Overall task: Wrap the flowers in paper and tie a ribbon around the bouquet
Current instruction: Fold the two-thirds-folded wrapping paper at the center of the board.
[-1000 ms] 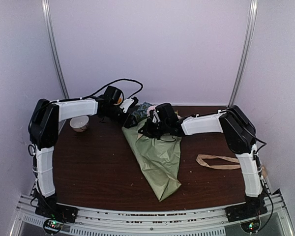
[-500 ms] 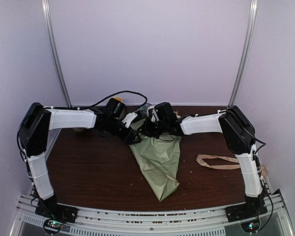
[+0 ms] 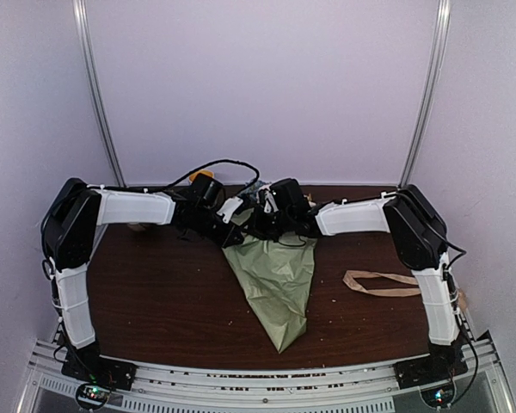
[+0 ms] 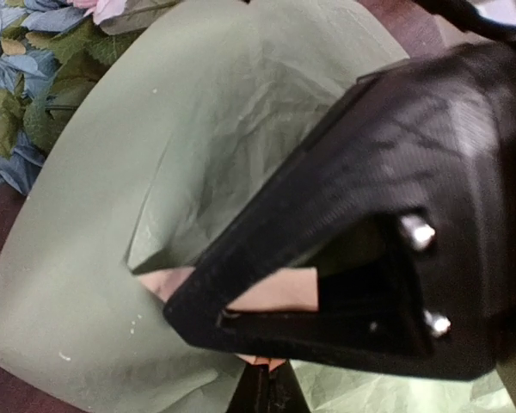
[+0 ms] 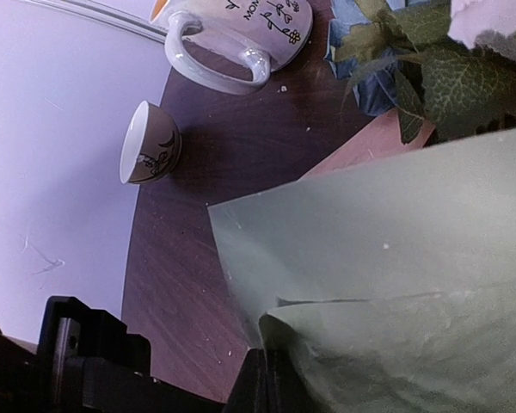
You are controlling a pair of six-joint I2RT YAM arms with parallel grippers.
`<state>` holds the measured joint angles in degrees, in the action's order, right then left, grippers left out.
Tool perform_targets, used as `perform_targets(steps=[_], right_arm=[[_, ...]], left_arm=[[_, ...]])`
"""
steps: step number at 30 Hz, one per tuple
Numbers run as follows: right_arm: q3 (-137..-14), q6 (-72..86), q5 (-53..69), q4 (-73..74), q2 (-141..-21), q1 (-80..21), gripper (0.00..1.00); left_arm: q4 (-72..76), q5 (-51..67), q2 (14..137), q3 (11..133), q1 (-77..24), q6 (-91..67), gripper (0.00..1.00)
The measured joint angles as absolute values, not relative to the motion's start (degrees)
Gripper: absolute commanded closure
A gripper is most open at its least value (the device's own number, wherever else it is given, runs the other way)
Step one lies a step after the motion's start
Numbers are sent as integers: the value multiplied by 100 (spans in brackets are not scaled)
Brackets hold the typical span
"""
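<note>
The sage-green paper [image 3: 275, 271] lies as a cone on the table, its tip toward the near edge. Flowers [image 4: 34, 103] with blue and pink blooms and green leaves [image 5: 430, 60] show at its wide far end. My left gripper [image 3: 234, 231] is at the cone's upper left edge, and its tips [image 4: 267, 389] are shut on a paper edge with the tan underside showing. My right gripper [image 3: 267, 225] sits just beside it. Its tips [image 5: 267, 377] are shut on a fold of the paper [image 5: 396, 241]. The beige ribbon [image 3: 380, 282] lies loose on the table to the right.
A white mug [image 5: 241, 34] and a small cup [image 5: 150, 142] stand on the dark wooden table [image 3: 172, 292] at the back left. The right gripper's black body [image 4: 396, 198] fills much of the left wrist view. White walls close in the back and sides.
The left arm has moved toward the near side, to the cone's upper left edge. Its gripper, open before, has shut on the paper. The right arm has held still.
</note>
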<state>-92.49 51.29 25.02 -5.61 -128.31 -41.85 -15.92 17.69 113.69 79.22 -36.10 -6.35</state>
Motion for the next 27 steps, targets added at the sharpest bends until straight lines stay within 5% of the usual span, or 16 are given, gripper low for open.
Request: perform_targets(steps=[10, 16, 27], right_arm=[[-8886, 4327, 2392, -169, -12005, -4254, 72], [-7671, 3122, 1778, 475, -10031, -4512, 60], [-4086, 1769, -137, 996, -6851, -7089, 44]], left_arm=[[-1321, 1859, 11504, 7826, -3594, -679, 100], [-1133, 1894, 11638, 7653, -3568, -727, 100], [-899, 2003, 11703, 7564, -3557, -790, 100]])
